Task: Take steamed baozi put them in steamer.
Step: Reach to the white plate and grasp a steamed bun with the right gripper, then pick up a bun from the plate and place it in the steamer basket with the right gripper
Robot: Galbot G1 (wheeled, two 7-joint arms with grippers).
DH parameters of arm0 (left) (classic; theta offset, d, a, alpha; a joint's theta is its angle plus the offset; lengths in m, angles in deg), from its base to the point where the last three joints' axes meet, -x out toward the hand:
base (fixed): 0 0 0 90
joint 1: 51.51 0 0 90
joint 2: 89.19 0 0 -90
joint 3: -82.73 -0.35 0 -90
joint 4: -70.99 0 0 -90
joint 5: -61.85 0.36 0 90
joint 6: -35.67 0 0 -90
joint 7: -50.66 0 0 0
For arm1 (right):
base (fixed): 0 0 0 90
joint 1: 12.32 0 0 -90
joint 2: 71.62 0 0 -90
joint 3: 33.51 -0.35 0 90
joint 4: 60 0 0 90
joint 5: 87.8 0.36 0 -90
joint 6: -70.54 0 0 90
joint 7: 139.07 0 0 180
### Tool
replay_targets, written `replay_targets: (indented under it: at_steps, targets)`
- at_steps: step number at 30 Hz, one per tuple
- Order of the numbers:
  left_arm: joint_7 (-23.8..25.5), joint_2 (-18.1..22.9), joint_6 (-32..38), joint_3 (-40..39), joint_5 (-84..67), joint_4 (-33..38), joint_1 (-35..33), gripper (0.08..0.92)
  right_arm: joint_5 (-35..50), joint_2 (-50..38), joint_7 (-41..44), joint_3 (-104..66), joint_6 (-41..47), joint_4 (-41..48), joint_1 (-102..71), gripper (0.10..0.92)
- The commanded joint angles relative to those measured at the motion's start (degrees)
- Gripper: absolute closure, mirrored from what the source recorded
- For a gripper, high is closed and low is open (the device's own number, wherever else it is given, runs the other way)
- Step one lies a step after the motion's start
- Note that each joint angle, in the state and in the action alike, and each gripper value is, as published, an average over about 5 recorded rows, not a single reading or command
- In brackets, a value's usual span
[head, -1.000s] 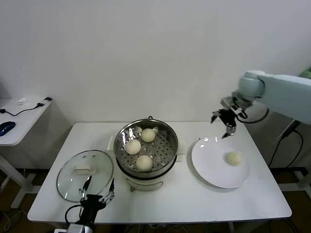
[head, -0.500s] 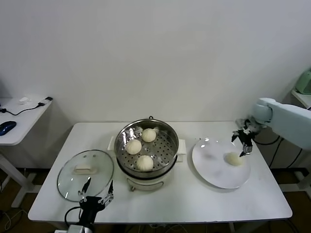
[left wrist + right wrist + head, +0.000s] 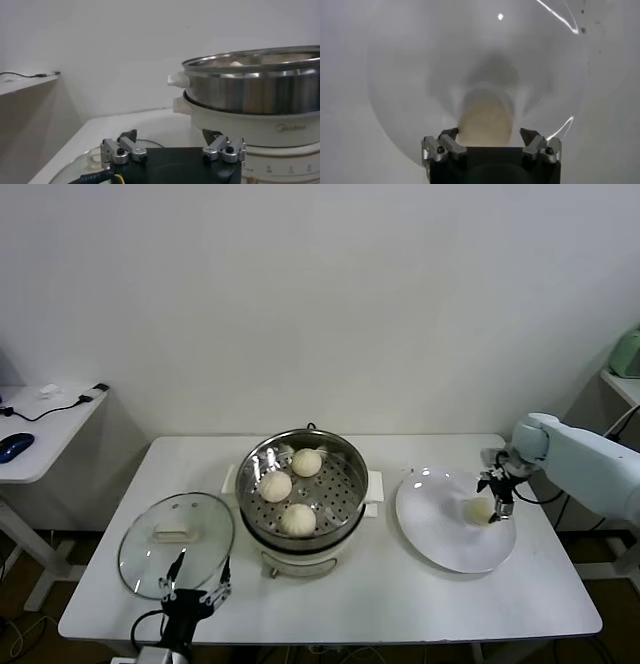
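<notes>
Three cream-white baozi (image 3: 276, 485) lie on the perforated tray of the shiny steamer (image 3: 345, 457) at the table's middle. One more baozi (image 3: 480, 510) lies on the white plate (image 3: 440, 539) at the right. My right gripper (image 3: 497, 502) is open and low over that baozi, its jaws on either side of it. In the right wrist view the baozi (image 3: 485, 120) sits between the open fingertips of the right gripper (image 3: 489, 133). My left gripper (image 3: 199, 581) is open and parked at the table's front left edge, with the steamer (image 3: 260, 85) ahead of it.
A round glass lid (image 3: 175, 544) with a white handle lies flat at the front left, just behind the left gripper. A side table (image 3: 40, 434) with a cable and a mouse stands at the far left. The plate's far rim is near the table's right edge.
My right arm has swung from above the plate's back edge down to the baozi on the plate, jaws now around it. The left arm has not moved.
</notes>
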Motion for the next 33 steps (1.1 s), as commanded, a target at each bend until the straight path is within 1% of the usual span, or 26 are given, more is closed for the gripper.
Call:
replay_targets:
  at_steps: [1, 6, 12, 15, 18, 21, 25, 30, 33]
  targets:
    - [0.0, 0.0, 0.0, -0.1, 0.0, -0.1, -0.1, 0.177, -1.1, 1.3, -1.1, -3.6, 0.2, 3.4, -3.7, 0.211]
    - [0.0, -0.1, 0.0, -0.1, 0.1, 0.1, -0.1, 0.177, -0.6, 1.2, -1.3, -3.9, 0.5, 2.0, -3.3, 0.284]
    - [0.0, -0.3, 0.0, -0.1, 0.1, 0.2, -0.3, 0.177, 0.1, -0.8, -0.8, -1.4, 0.4, -2.8, -0.3, 0.362]
    - [0.0, -0.3, -0.1, -0.1, 0.1, 0.5, -0.4, 0.177, 1.4, -2.5, -0.6, 1.5, 0.9, -6.5, 3.4, 0.381]
    - [0.0, -0.3, -0.1, -0.3, 0.1, 0.8, -0.4, 0.177, 5.0, -4.3, -0.4, 6.9, 2.1, -11.6, 10.0, 0.387]
    - [0.1, -0.3, -0.2, -0.4, 0.1, 1.0, -0.5, 0.177, 11.0, -5.2, 0.0, 14.8, 3.3, -17.6, 20.0, 0.389]
    - [0.1, -0.4, -0.4, -0.5, 0.1, 1.3, -0.4, 0.177, 23.0, -3.4, 1.1, 26.9, 5.8, -25.0, 35.6, 0.389]
    - [0.2, -0.7, -0.8, -0.5, -0.2, 1.6, -0.2, 0.177, 40.9, 2.8, 1.7, 32.6, 10.9, -32.0, 50.2, 0.389]
    - [0.2, -0.8, -1.1, -0.5, -0.4, 1.9, 0.0, 0.177, 48.7, 7.4, 0.3, 32.5, 14.4, -36.4, 55.1, 0.389]
